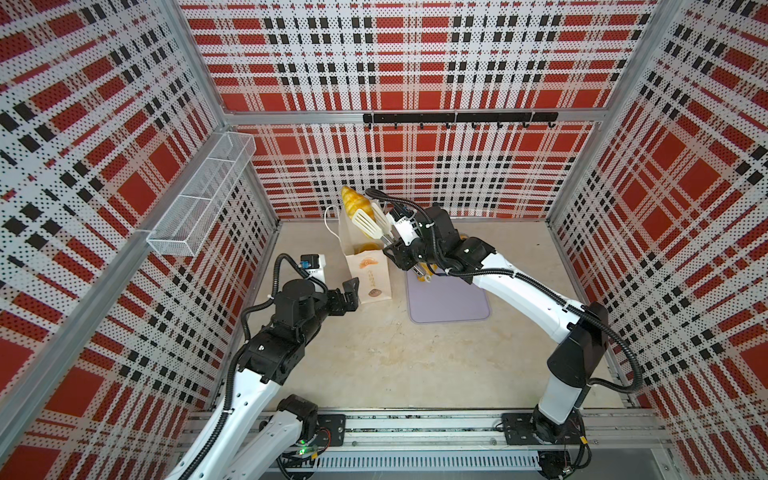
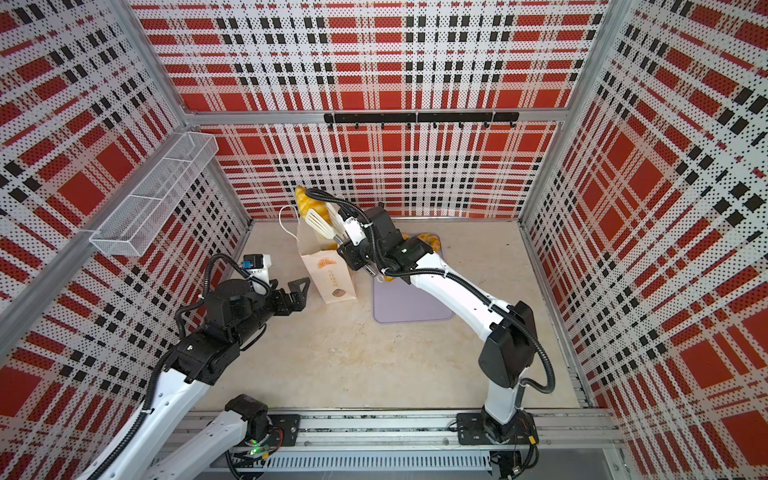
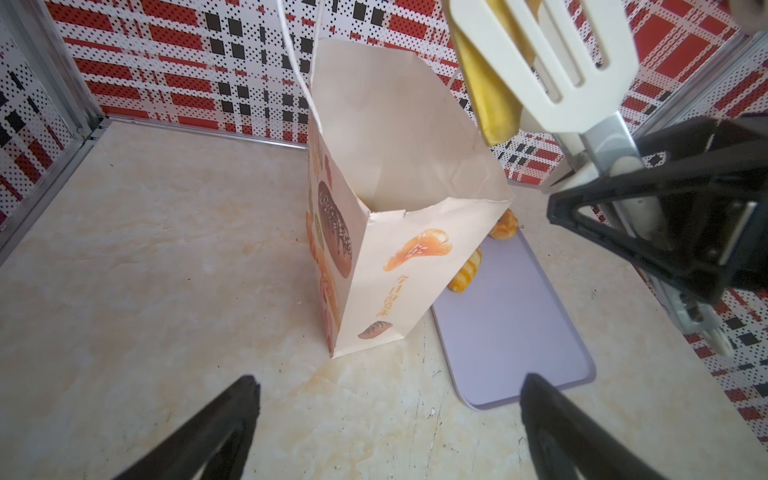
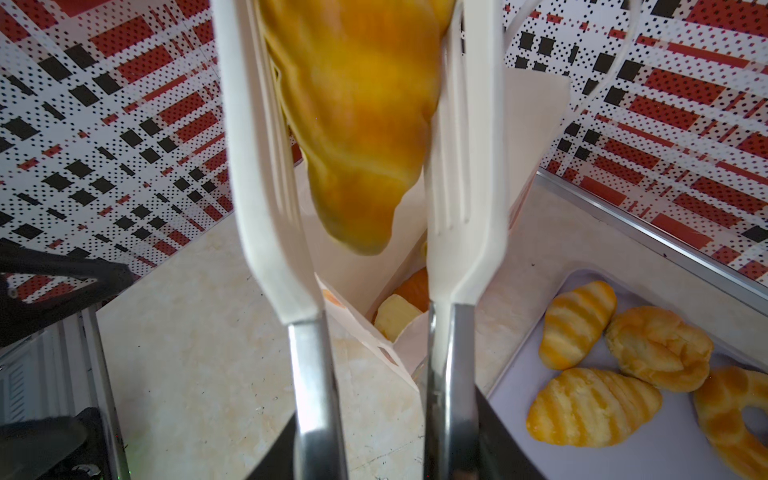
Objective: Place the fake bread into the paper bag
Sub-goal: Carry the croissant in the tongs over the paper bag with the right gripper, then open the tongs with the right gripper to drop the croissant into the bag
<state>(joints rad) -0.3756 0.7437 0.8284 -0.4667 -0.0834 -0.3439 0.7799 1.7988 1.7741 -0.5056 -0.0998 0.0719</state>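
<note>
Golden and glossy, a croissant [image 4: 357,124] hangs pinched between the white blades of the tongs [image 4: 266,166]. My right gripper [image 1: 392,245] squeezes the tongs by their steel handles, and the croissant's lower tip is above the open mouth of the paper bag [image 3: 395,137]. My left gripper [image 1: 352,294] stands spread wide and empty near the bag's front corner, apart from it.

Nothing steadies the bag, so I judge that a brush from the blades could tip it or shove it along the table. The grip looks shallow on a slick surface. If the tongs ease off too early or too far back, the croissant may strike the rim and fall outside. A cord handle [image 3: 291,41] loops up beside the mouth and could snag a blade.

Two pastries [image 4: 399,311] show deep in the bag, but its floor is hidden and I cannot count what lies there. Four more pastries sit on the lilac tray [image 3: 511,332], the ring doughnut [image 4: 731,415] cut off at the picture's edge. In both top views my right arm covers most of them. The croissant's upper end runs out of the right wrist view.
</note>
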